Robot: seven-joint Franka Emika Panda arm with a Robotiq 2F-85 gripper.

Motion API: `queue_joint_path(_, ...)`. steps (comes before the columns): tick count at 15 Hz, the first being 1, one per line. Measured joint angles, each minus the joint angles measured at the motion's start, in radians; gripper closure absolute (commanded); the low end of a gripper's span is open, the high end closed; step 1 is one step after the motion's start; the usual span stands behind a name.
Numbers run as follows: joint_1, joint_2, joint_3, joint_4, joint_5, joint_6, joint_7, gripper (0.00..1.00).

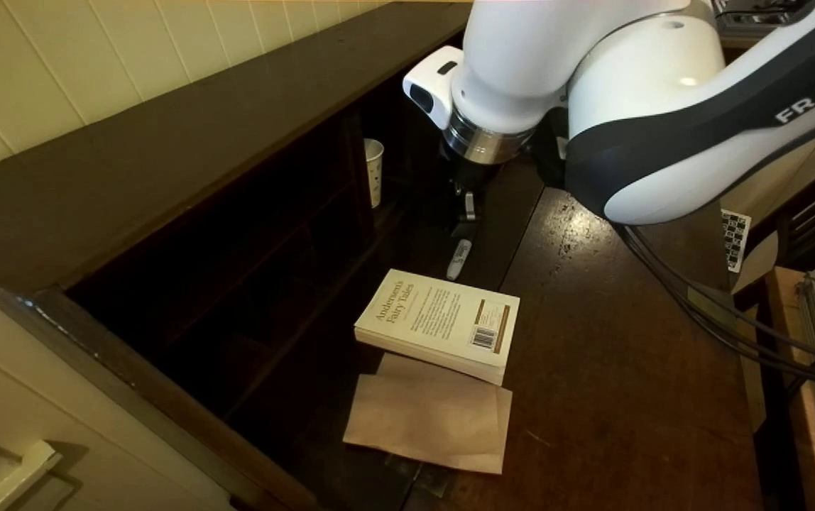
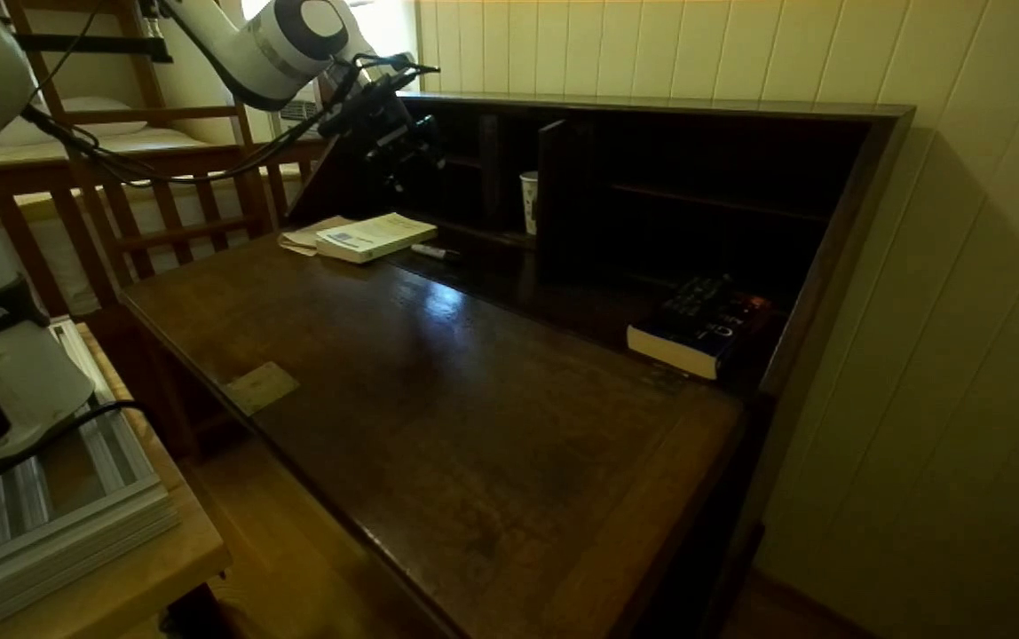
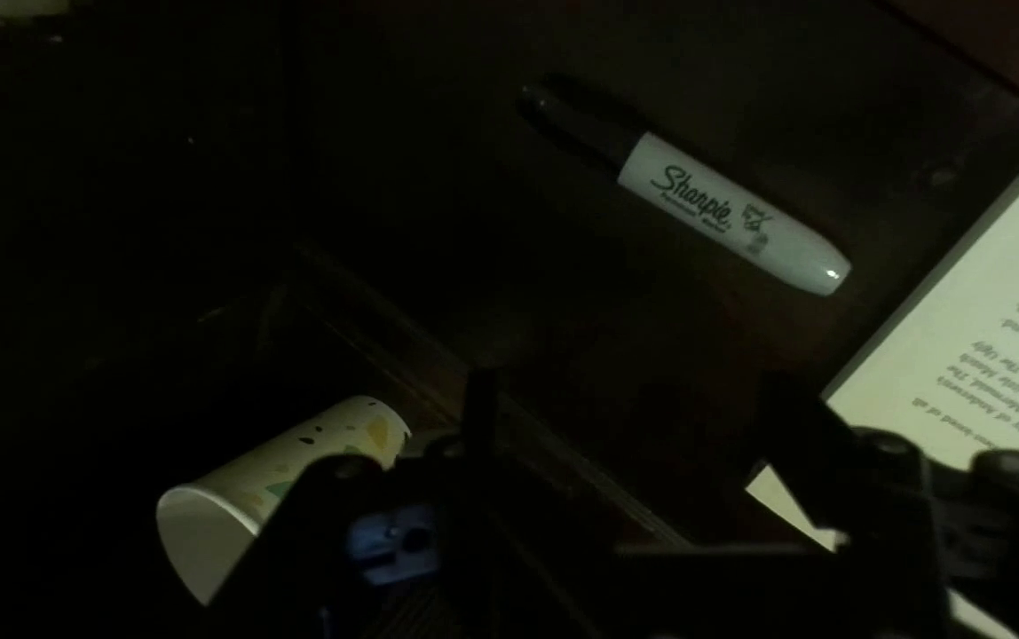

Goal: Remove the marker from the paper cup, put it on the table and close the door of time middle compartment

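The gripper hung with fingers apart, the Sharpie lay near the back edge of the desk, and a low reach for the door risked toppling the paper cup beside it.

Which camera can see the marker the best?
The wrist view. It shows the whole marker big, with "Sharpie" easy to read. In both exterior views it's small, lying beside the cream-colored book, and its writing is too tiny to read clearly.
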Motion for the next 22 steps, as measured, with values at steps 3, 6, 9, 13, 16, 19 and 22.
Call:
queue_joint_path(3,-0.034,-0.012,0.03,0.011,-0.029,0.0,0.031,0.0)
queue_joint_path(6,-0.034,-0.026,0.027,0.013,-0.022,-0.002,0.035,0.0)
queue_joint_path(9,-0.031,-0.075,0.024,0.013,-0.006,-0.021,0.036,0.0)
queue_joint_path(13,0.001,-0.155,-0.026,0.013,-0.004,-0.054,0.079,0.0)
queue_joint_path(16,0.053,-0.203,-0.097,0.013,-0.006,-0.077,0.148,0.0)
queue_joint_path(19,0.121,-0.225,-0.191,0.015,-0.013,-0.086,0.24,0.0)
queue_joint_path(22,0.201,-0.227,-0.295,0.021,-0.015,-0.107,0.325,0.0)
